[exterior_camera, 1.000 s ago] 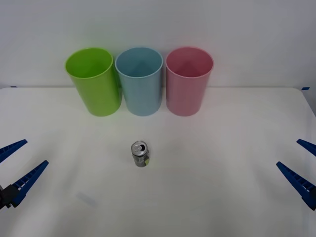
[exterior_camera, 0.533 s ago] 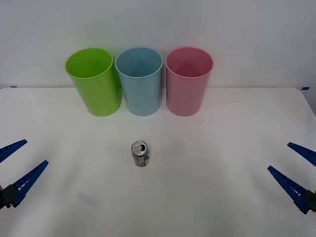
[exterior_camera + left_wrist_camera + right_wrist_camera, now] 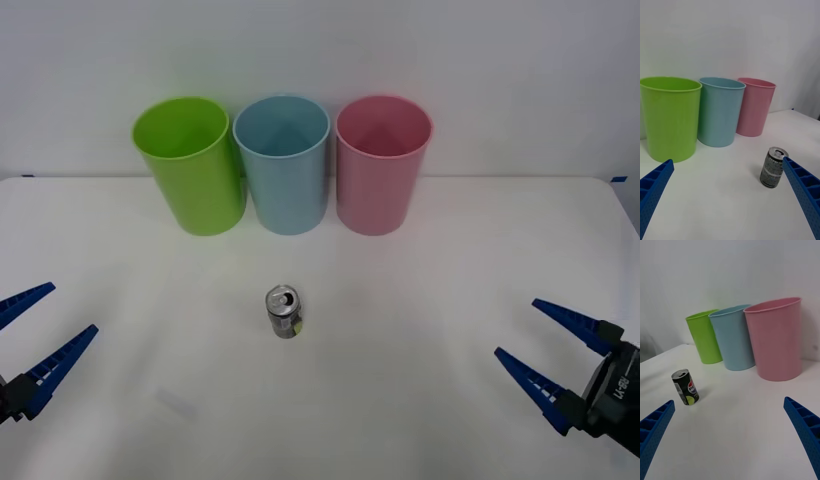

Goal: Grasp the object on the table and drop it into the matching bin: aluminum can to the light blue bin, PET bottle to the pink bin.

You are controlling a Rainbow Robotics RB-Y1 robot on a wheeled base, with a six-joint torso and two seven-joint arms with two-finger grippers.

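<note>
Nearest to the robot are the two grippers, both raised above the front of the desk [image 3: 420, 300]. The left gripper [image 3: 35, 340] sits at the left edge, its blue fingers spread wide and holding nothing. The right gripper [image 3: 548, 350] is at the right side, also spread wide and empty, with its fingers pointing toward the middle of the desk.

Between them, a little farther out, the aluminum can [image 3: 284, 311] stands upright on the desk, so its long axis is vertical and the pull-tab top faces up. It stands alone, well apart from both grippers and from the bins. In the front view it lies to the right of the left gripper and to the left of the right gripper, slightly left of the middle. The two distances look similar, so I cannot say surely which arm is nearer. In the right wrist view the can [image 3: 685, 387] shows its greenish-yellow patch low on the side.

Farthest, in a row against the wall, stand a lime green bin [image 3: 190, 165], the light blue bin [image 3: 283, 165] and the pink bin [image 3: 382, 165]. The light blue bin is almost straight behind the can. I judge that the grasp is not yet begun; a gripper should come from the side, fingers around the upright body.
</note>
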